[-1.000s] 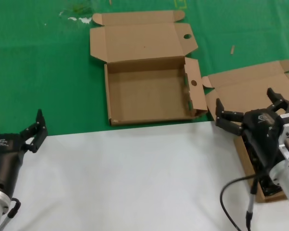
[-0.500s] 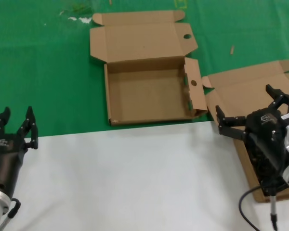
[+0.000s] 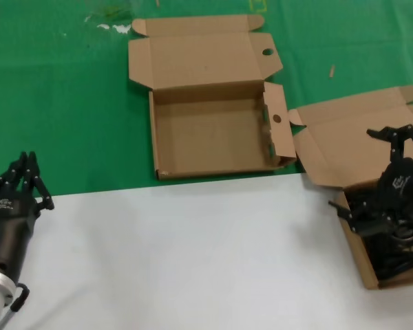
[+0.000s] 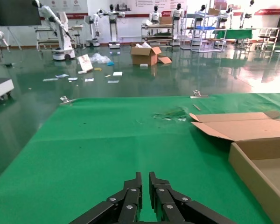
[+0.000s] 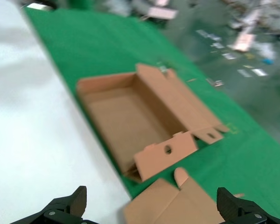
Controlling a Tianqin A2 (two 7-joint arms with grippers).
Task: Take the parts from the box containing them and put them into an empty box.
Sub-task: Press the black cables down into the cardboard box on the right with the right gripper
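The empty box (image 3: 213, 141) lies open on the green cloth at the middle back, lid folded away; the right wrist view shows it too (image 5: 123, 116). The box containing the parts (image 3: 337, 141) sits angled at the right edge, partly seen, its lid (image 5: 177, 205) also in the right wrist view. Black cables (image 3: 399, 244) fill its tray. My right gripper (image 3: 373, 175) hangs low over that tray, open wide (image 5: 151, 205), with nothing between its fingers. At the near left, my left gripper (image 3: 29, 168) rests shut and empty (image 4: 145, 179).
A green cloth (image 3: 69, 103) covers the far half of the table and a white surface (image 3: 193, 254) the near half. Small white scraps (image 3: 113, 27) lie at the back left. The room floor behind holds other robots and a cardboard box (image 4: 147, 53).
My left gripper went from open to shut without moving. My right gripper turned over the box of cables, still open.
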